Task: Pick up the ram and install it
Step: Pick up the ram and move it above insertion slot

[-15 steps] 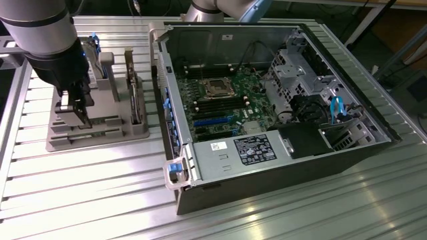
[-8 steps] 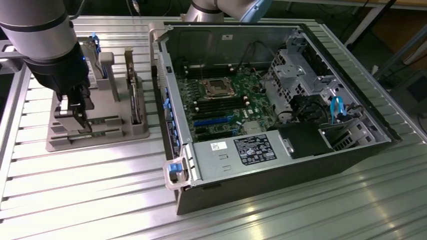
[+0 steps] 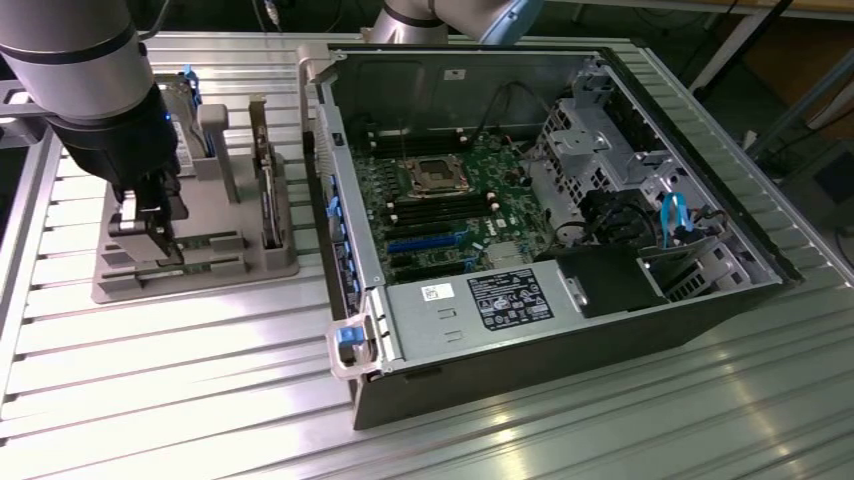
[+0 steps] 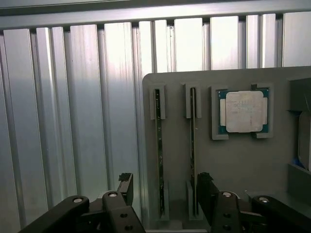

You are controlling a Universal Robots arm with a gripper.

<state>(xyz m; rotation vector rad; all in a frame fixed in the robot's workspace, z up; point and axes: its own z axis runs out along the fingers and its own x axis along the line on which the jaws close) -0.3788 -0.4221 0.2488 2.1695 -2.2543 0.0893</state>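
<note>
With the claw [image 4: 165,183] released and wide above the grey holder [image 4: 238,165] on the desk [image 4: 87,121], centre on the ram [image 4: 159,145] standing on edge in its slot. Lower straight, pinch the flat faces, and avoid catching the second stick [image 4: 193,145] just beside.

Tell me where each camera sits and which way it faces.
Exterior view: high up, off the arm, looking obliquely down at the open computer case and grey holder; the arm and tool show at its left.
Wrist view: on the wrist, looking down past the open tool at two ram sticks and a processor.
Shared: holder, tool and ribbed metal table.
</note>
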